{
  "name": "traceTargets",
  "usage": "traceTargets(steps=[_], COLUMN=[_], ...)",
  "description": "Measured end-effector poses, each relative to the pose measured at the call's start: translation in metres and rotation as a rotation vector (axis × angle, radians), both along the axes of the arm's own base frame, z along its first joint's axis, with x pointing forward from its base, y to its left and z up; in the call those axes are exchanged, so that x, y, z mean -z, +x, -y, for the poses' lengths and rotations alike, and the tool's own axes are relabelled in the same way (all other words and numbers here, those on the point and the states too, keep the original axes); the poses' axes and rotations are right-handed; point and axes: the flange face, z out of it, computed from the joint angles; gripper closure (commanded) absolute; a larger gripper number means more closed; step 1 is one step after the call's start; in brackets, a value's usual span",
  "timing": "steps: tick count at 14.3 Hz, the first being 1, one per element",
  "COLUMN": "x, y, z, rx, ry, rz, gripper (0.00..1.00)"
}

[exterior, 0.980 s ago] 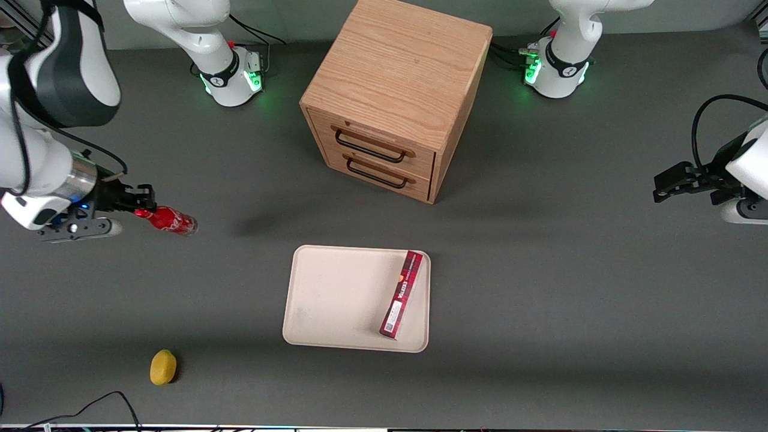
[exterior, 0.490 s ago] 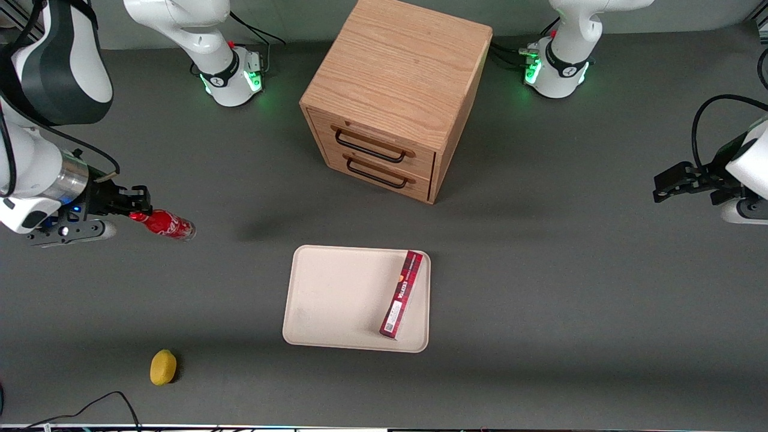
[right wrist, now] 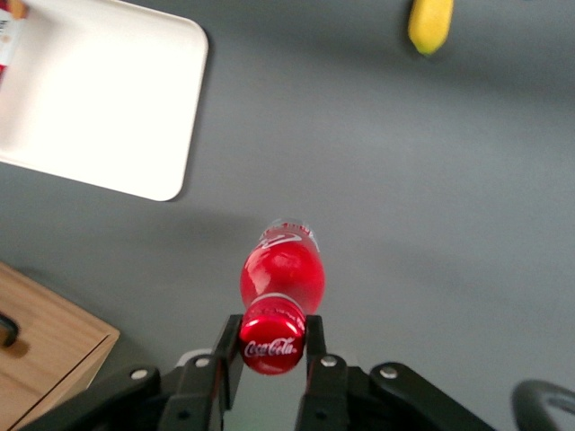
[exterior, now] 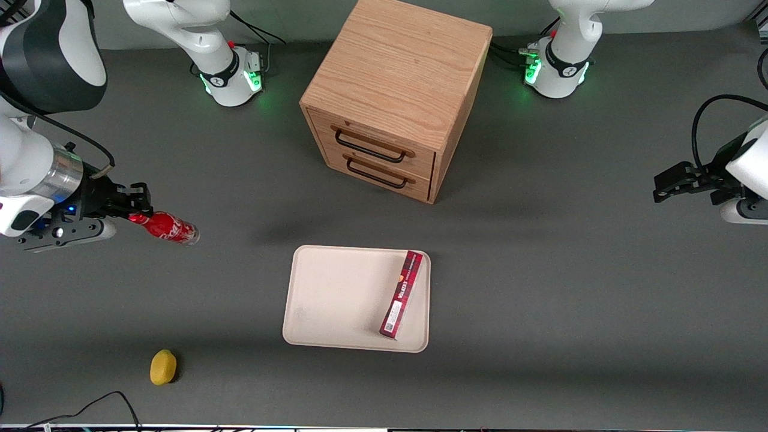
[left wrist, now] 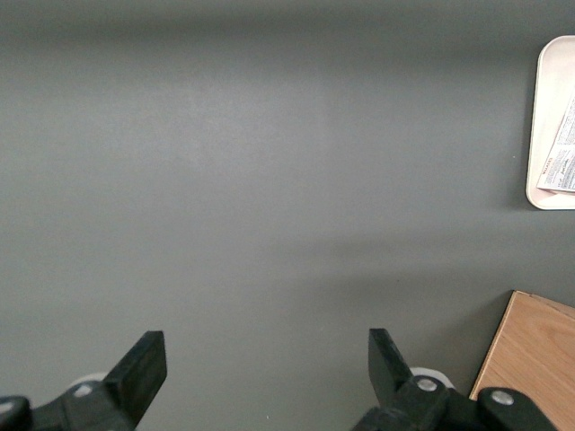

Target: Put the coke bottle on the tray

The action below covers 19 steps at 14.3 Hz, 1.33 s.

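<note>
Two fingers of the right arm's gripper [right wrist: 273, 346] pinch the coke bottle [right wrist: 281, 274] at its red cap, one on each side, so the body hangs free below with the clear base lowest. Held by the cap, the bottle can be set down base first; that looks like the reason for this grip. In the front view the gripper [exterior: 137, 210] and coke bottle [exterior: 165, 227] sit toward the working arm's end of the table, well apart from the tray [exterior: 336, 297], apparently lifted clear of the table, though height is hard to read from above.

Tray carries a long dark-red box [exterior: 401, 294] along its edge toward the parked arm's end; the wide bare part faces the bottle, so there is room to land it. Wooden drawer cabinet [exterior: 396, 96] stands farther from the front camera than the tray. Yellow lemon-like fruit [exterior: 162, 366] lies nearer the camera than the bottle, off the likely path.

Against a second ago: the wrist has risen slightly toward the front camera and rotated a little. Bottle barely shifted in the front view. Tray, box, fruit unchanged. Carry across to the tray hardly begun.
</note>
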Motion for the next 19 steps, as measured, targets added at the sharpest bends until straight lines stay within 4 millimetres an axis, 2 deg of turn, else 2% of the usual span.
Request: traceTargets(steps=[3, 5, 6, 8, 10, 13, 16, 19], x=[-0.001, 0.013, 0.026, 0.066, 0.106, 0.151, 0.186, 0.212], y=[0.021, 0.035, 0.042, 0.057, 0.070, 0.087, 0.102, 0.108], z=[-0.027, -0.054, -0.075, -0.120, -0.149, -0.166, -0.175, -0.182], rx=[0.002, 0.003, 0.006, 0.027, 0.051, 0.093, 0.121, 0.132], ry=[0.007, 0.010, 0.010, 0.012, 0.016, 0.032, 0.057, 0.062], rz=[0.005, 0.008, 0.007, 0.017, 0.030, 0.065, 0.115, 0.131], gripper=[1.00, 1.00, 1.00, 1.00, 1.00, 1.00, 1.00, 1.00])
